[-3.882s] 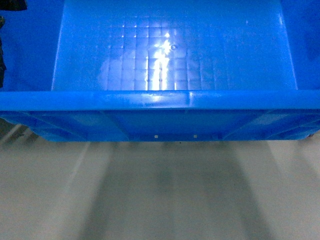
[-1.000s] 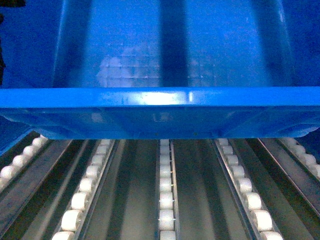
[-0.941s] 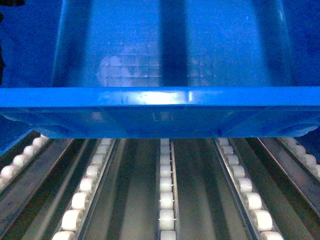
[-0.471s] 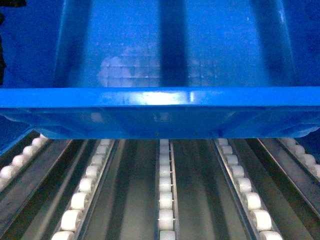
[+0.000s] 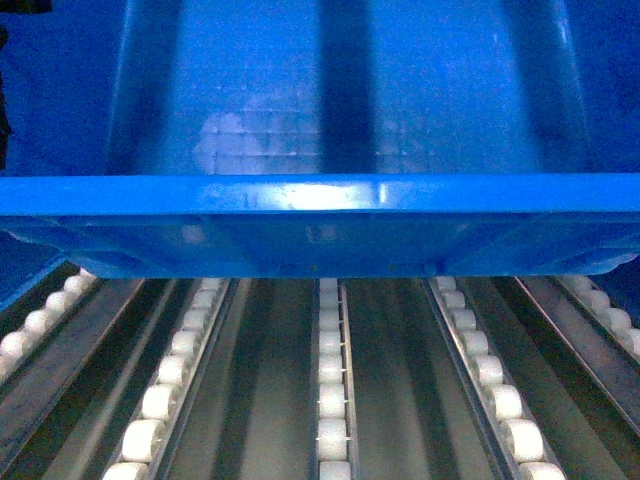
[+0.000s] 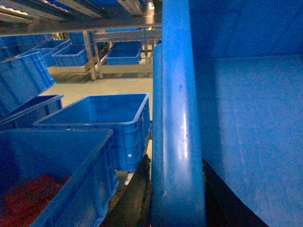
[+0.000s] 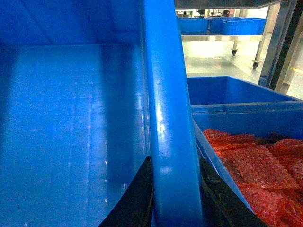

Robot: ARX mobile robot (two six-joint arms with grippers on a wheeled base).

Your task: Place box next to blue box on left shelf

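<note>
the box (image 5: 320, 195) hangs above the left shelf (image 5: 330, 400) rollers. the left gripper (image 6: 177, 189) and right gripper (image 7: 173, 194) each clamp a side rim of it between black fingers.

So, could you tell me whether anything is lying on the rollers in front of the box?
Nothing visible: the box is held above the left shelf, whose rollers and rails show bare. Under the box is hidden.

Left shelf (image 5: 330, 400): white rollers (image 5: 333, 372) set in rows between grey rails (image 5: 455, 350); contact with the box (image 5: 320, 195) cannot be told.
</note>
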